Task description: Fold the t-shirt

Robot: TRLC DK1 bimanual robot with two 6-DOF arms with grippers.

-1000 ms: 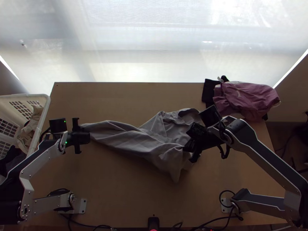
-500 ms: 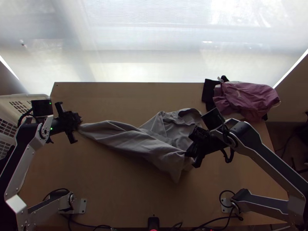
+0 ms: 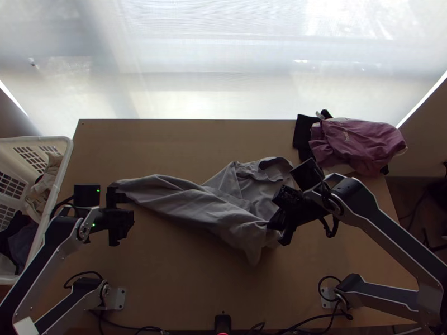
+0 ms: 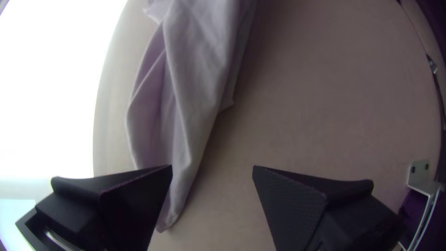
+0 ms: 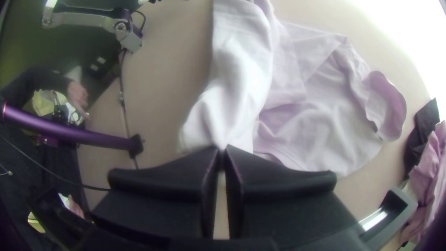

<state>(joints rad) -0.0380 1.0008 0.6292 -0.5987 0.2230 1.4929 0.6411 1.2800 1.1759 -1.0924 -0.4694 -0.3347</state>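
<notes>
I have the right gripper (image 3: 275, 224) closed on the t-shirt (image 3: 184, 196), pinching a gathered portion at its fingertips. The t-shirt lies bunched and unevenly folded across the middle of the table (image 3: 184, 279), its narrow end extending to the left gripper (image 3: 121, 219). I read the left gripper as open, its fingers wide apart near that narrow end.

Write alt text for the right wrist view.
The right gripper, its fingers closed together, pinches an edge of a pale t-shirt that lies rumpled and unfolded across a light wooden table. A dark cloth and a pink garment lie beside each other, apart from the shirt.
</notes>
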